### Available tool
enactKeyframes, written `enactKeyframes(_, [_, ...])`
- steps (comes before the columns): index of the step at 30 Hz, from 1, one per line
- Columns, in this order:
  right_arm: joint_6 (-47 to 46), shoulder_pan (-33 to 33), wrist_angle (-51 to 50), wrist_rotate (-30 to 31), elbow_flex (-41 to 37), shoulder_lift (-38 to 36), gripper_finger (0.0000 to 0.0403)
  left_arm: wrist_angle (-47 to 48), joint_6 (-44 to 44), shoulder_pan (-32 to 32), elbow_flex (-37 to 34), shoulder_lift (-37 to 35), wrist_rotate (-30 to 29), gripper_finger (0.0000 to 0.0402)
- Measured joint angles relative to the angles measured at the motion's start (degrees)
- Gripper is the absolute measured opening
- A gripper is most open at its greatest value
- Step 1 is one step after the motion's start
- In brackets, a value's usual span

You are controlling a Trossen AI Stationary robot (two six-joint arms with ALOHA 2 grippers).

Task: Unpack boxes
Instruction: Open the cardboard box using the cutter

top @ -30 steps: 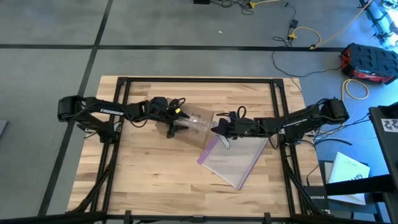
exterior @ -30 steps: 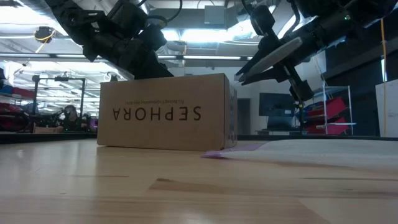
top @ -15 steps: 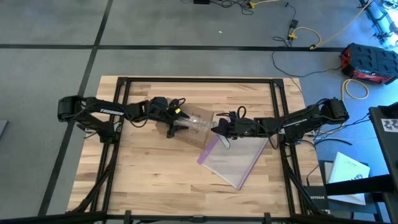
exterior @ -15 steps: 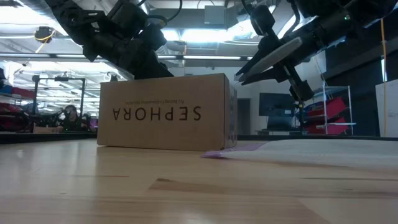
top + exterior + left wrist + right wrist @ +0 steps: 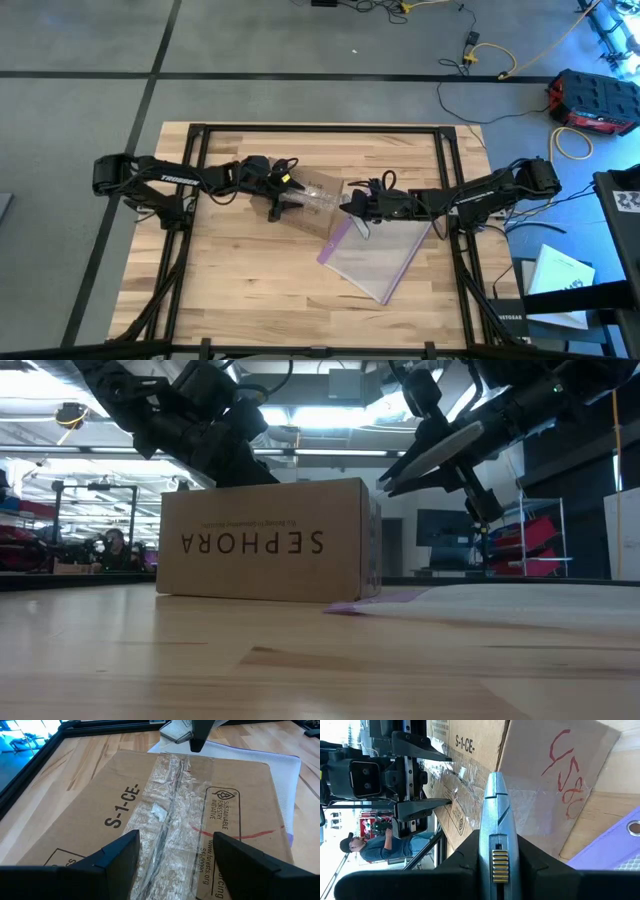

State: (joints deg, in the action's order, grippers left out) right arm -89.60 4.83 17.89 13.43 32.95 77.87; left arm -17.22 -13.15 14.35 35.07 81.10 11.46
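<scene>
Right gripper (image 5: 352,205) clamped on the knife (image 5: 494,820), a grey box cutter; its tip points at the taped seam on top of the box (image 5: 318,196), just beside the box's right end. Can't tell if the blade touches the tape yet

Left gripper (image 5: 290,203) sits at the box's opposite end, fingers (image 5: 117,855) spread over the top on either side of the seam, not closed on anything; reads as bracing, contact unclear

Box is mid-table, flaps shut, tape (image 5: 167,815) wrinkled but apparently uncut. One corner rests on the plastic bag (image 5: 375,258) with the purple edge, which lies flat toward the right front

Progress: early. Knife is in hand and lined up; the cut along the seam, opening the flaps and emptying the contents all look left to do. Only one box in view

A person (image 5: 370,847) stands in the room beyond, off the table
</scene>
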Motion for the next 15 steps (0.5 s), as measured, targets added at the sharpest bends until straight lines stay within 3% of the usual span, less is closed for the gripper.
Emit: enactKeyframes(15, [0.1, 0.0, 0.0, -1.0, 0.0, 0.0, 0.0051, -1.7, -0.6, 0.0, 0.0, 0.0, -0.2, 0.0239])
